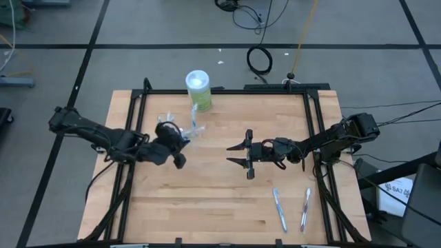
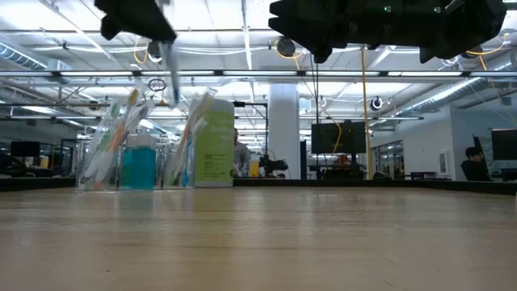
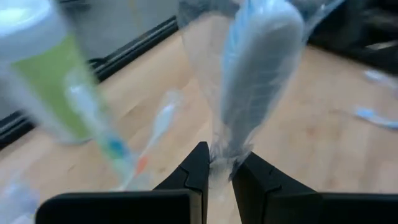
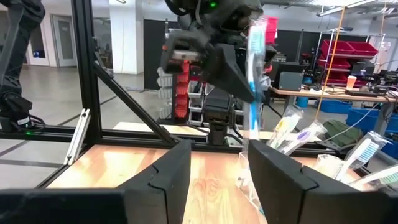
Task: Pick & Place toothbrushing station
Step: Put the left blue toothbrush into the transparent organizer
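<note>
My left gripper (image 1: 180,140) pinches a wrapped toothbrush (image 3: 252,81), held up just beside the cup (image 2: 129,145) of brushes near the green container (image 1: 198,90). My right gripper (image 1: 239,155) hangs mid-table, jaws apart, empty.

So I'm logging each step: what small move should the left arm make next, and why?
Probably carry it over the clear cup and lower it in. The left gripper is shut on a wrapped toothbrush, held above the table near the cup, where other brushes already stand. The right gripper waits open at mid-table, holding nothing.
</note>
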You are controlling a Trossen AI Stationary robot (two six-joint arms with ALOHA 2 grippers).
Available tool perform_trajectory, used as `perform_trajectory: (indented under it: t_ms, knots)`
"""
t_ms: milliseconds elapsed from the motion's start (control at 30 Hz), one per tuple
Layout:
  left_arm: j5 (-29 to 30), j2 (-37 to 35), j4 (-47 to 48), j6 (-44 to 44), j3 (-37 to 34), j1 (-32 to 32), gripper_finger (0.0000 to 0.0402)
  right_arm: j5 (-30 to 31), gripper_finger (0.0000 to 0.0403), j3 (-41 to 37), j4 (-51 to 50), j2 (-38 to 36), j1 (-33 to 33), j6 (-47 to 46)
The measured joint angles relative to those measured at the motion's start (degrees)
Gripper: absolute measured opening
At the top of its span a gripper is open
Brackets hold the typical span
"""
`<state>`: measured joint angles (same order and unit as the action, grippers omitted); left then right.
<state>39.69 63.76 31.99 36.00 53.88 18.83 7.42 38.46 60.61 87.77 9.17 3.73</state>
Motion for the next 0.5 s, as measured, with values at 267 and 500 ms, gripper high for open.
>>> perform_trajectory:
  t_ms: [267,500]
  knots:
    - [10.29,0.79,7.73,6.52,-0.08,-3.84,0.0047,0.01,0.0155,0.0,-0.06,0.0,-0.04,-0.02]
    - [9.58,6.33,6.59,6.35,-0.06,-10.69,0.0047,0.02,0.0152,0.0,-0.09,0.0,-0.04,-0.02]
